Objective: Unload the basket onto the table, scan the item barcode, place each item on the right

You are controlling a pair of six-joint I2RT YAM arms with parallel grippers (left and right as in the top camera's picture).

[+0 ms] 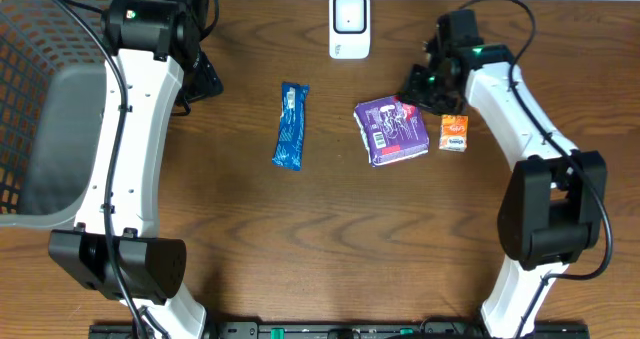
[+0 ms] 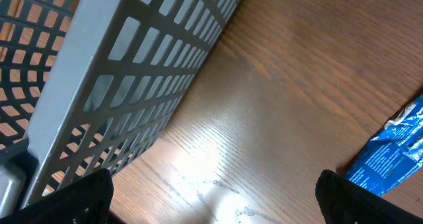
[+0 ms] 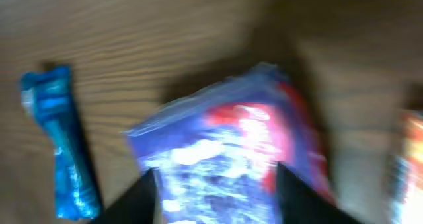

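A purple snack packet point(image 1: 391, 131) lies flat on the table right of centre, its printed label facing up. My right gripper point(image 1: 418, 87) hovers at its far right corner. In the blurred right wrist view the packet point(image 3: 225, 151) fills the space under the gripper point(image 3: 215, 197), whose jaws stand apart and open without pinching it. The white scanner point(image 1: 349, 24) stands at the table's far edge. My left gripper point(image 1: 200, 79) is wide open over bare wood beside the basket, nothing between its fingertips point(image 2: 86, 197).
A blue bar wrapper point(image 1: 291, 126) lies left of the packet, also seen from both wrists point(image 2: 396, 151) point(image 3: 63, 145). A small orange packet point(image 1: 454, 133) sits right of the purple one. A grey mesh basket point(image 1: 50, 99) fills the left side.
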